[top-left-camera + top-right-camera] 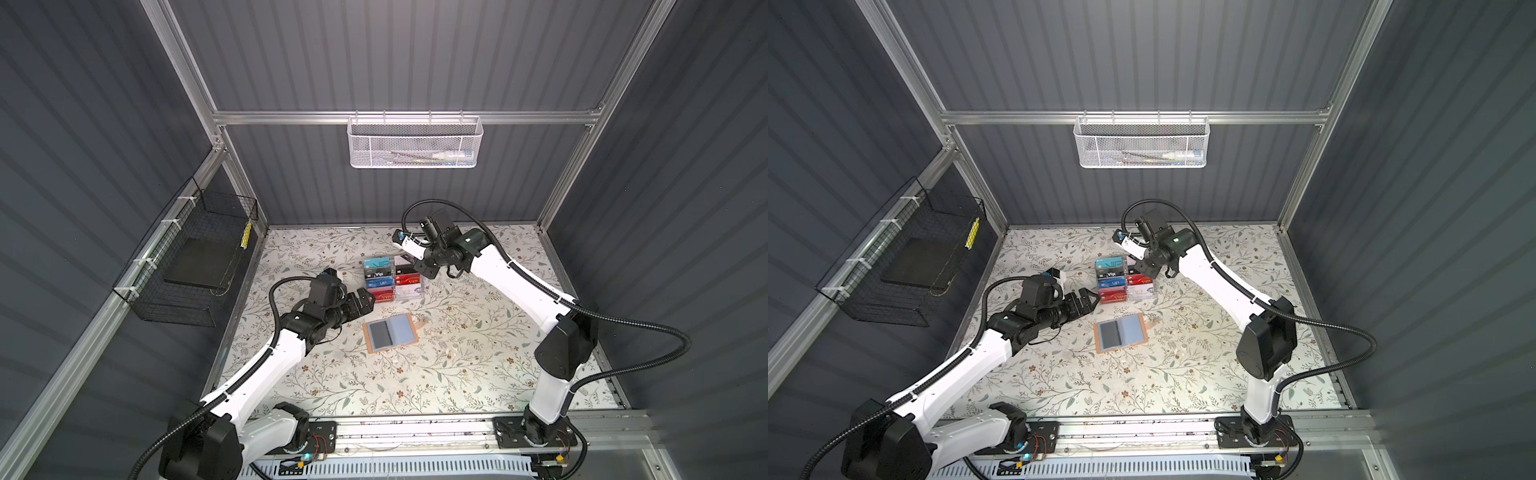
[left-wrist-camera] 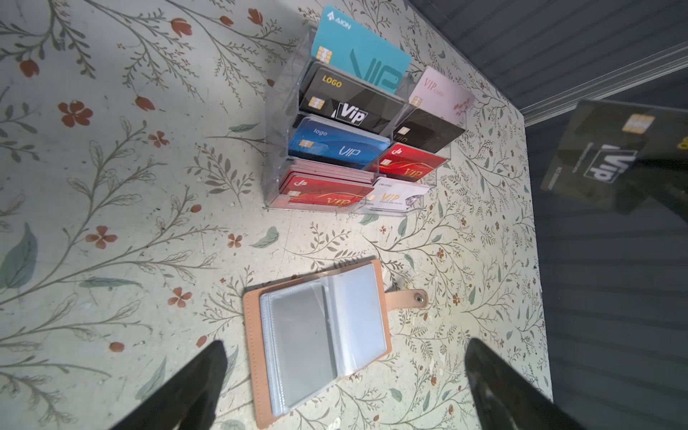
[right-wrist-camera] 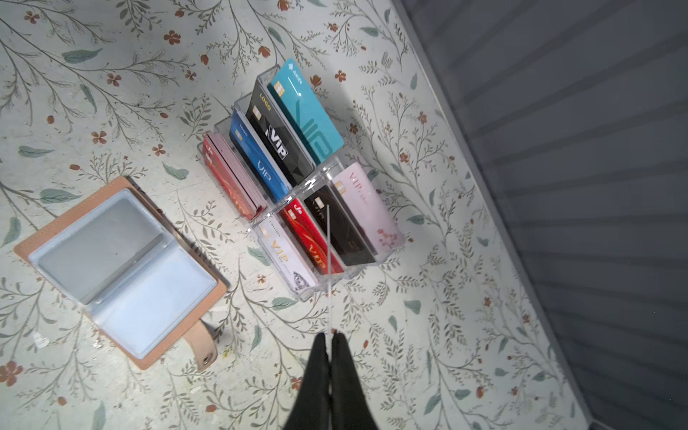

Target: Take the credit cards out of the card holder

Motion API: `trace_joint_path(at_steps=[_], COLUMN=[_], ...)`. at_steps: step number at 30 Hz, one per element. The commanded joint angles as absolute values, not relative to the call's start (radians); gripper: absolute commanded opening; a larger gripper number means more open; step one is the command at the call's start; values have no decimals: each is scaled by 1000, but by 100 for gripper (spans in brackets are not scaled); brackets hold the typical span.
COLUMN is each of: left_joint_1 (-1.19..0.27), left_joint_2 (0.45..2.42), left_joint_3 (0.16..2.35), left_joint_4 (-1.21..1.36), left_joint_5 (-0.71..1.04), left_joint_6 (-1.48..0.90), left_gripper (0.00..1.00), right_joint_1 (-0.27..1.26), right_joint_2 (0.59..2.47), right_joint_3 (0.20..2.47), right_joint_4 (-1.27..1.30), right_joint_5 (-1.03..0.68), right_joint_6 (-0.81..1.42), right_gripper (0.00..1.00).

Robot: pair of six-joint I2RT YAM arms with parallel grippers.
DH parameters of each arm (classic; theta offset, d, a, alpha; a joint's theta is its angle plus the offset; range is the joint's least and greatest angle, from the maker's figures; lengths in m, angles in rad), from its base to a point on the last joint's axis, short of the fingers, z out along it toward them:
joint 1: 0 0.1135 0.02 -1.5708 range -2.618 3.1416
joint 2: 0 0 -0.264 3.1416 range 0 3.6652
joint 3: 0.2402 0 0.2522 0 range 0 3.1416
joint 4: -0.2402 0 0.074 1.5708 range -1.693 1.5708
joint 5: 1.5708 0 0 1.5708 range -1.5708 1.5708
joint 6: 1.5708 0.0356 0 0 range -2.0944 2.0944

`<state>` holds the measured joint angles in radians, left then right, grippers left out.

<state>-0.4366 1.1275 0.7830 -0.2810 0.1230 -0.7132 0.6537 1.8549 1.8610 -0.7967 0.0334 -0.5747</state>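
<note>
The tan card holder (image 1: pixel 390 332) (image 1: pixel 1121 332) lies open on the floral table, strap to the right. Its showing pages (image 2: pixel 298 335) (image 3: pixel 111 260) are grey and pale blue, with no lettering on them. My left gripper (image 1: pixel 365 301) (image 2: pixel 345 344) is open, hovering just left of the holder and touching nothing. My right gripper (image 1: pixel 426 270) (image 3: pixel 330 335) is shut on a black VIP credit card (image 2: pixel 610 156), which the right wrist view shows edge-on (image 3: pixel 328 260) above the rack's right-hand column.
A clear acrylic tiered rack (image 1: pixel 392 278) (image 2: pixel 271 149) behind the holder stands full of VIP cards in teal, black, blue, red, pink and white. A white mesh basket (image 1: pixel 415 141) hangs on the back wall. A black wire basket (image 1: pixel 195 266) hangs on the left wall.
</note>
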Motion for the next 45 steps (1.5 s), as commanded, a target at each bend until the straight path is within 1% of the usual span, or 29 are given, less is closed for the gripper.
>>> trace_joint_path(at_steps=[1,8,16,22,34,43,45], left_joint_1=[-421,-362,-330,-314,-284,-254,-248], left_joint_2=[1110,1115,1100,1107,1101,1120,1124], left_joint_3=[831,806,768,736,696,679,678], left_joint_4=[-345,-305,-296,-270,-266,-247,-244], left_joint_5=[127,233,268,288,305,322,356], left_joint_6=[-658,-675,-672,-684,-672,-665,-664], left_gripper=[100,100,100,100,100,100,100], right_joint_1=[658,690,708,736,747,746,747], right_joint_2=[1907,2084,2225,2287,2392,2410,2419], right_joint_3=[1969,2173,2345,2359,2423,2432,2443], right_joint_4=[-861,-945,-1034,-1040,-1001,-939,-940], right_joint_5=[20,-52,-106,-104,-83,-77,-77], right_joint_6=[-730,-891,-1015,-1086,-1148,-1170,-1170], right_gripper=[0,0,0,0,0,0,0])
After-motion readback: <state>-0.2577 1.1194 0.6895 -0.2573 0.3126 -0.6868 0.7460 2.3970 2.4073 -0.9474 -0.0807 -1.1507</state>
